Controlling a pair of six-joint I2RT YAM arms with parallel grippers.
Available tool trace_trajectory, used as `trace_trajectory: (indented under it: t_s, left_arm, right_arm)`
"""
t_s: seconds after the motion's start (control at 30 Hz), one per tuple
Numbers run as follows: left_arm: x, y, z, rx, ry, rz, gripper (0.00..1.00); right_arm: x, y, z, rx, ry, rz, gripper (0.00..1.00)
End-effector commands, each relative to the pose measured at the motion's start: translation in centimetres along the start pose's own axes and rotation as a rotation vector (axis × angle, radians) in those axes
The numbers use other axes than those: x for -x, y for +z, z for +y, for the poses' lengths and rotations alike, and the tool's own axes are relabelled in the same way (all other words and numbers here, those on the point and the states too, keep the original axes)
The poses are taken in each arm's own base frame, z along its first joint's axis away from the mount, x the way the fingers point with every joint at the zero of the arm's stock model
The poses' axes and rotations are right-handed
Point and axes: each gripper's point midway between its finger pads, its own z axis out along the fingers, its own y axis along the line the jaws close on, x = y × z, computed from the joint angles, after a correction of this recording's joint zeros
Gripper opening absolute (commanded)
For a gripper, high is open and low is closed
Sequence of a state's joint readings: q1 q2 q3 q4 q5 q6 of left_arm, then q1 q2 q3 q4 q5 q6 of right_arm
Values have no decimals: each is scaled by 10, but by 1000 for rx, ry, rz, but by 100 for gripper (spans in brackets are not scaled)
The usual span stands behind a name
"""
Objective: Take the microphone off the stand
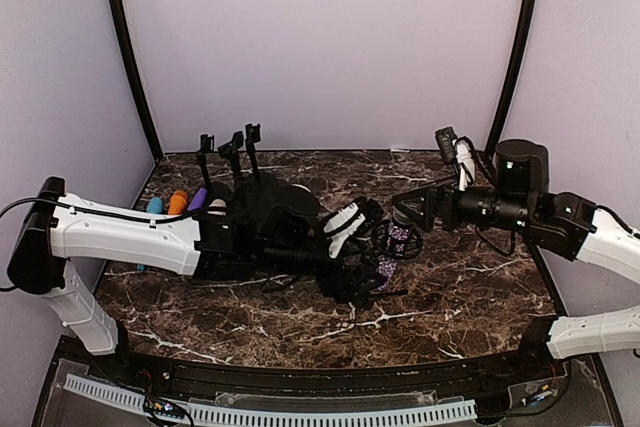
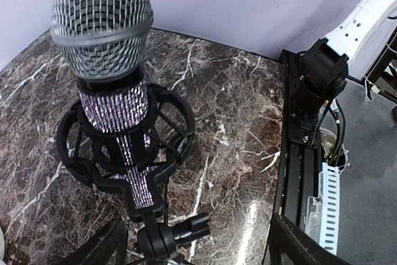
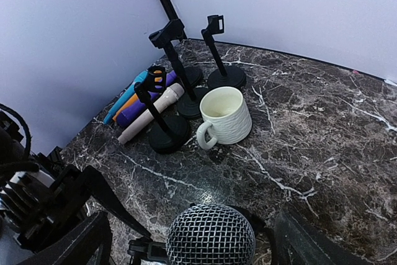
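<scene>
Spread wide on the left gripper (image 2: 198, 240), clasping nothing, flanking the lower knob of the black spider-cradle stand (image 2: 178, 119). Spread wide too on the right gripper (image 3: 198, 228), above the stand, either side of the mesh head with gaps showing.

Seated in that stand's cradle, head clear above it: the silver-mesh-headed microphone with a glittering studded body (image 2: 111, 107).

Best to steady the stand's stem with the left, close the right just above the cradle, then draw straight along the body, no twisting.

Behind the stand: a white ribbed mug (image 3: 226, 116).

Cropped away: the stand's foot. Hard to judge: tightness of the cradle's hold.
</scene>
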State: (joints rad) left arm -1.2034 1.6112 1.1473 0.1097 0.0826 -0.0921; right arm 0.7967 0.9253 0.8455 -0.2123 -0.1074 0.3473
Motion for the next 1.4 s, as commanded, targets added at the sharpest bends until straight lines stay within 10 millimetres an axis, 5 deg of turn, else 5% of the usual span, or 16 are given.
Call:
trace_trajectory:
  t_s: [0.0,0.2,0.6,0.77,0.93,1.13,1.37]
  left_arm:
    - [-3,11,10,60,28,18,82]
    - [-9,19,26,149,26,38,83]
    - [5,23,18,106,-34,-25,74]
    - [4,20,20,119,-38,-28,59]
    - [3,19,20,115,-43,-32,45]
    - [-6,20,21,121,-38,-4,28]
    - [-18,20,23,128,-26,34,12]
  right_arm:
    - [-1,5,-5,-49,1,-16,91]
    - [-9,16,-10,-95,-6,4,86]
    - [-21,28,-13,-128,-23,43,77]
    - [-22,29,-13,-132,-26,44,71]
    - [-24,31,-11,-125,-28,53,52]
    - [-5,19,-2,-104,-29,-9,22]
    - [39,-6,19,-33,-43,-132,14]
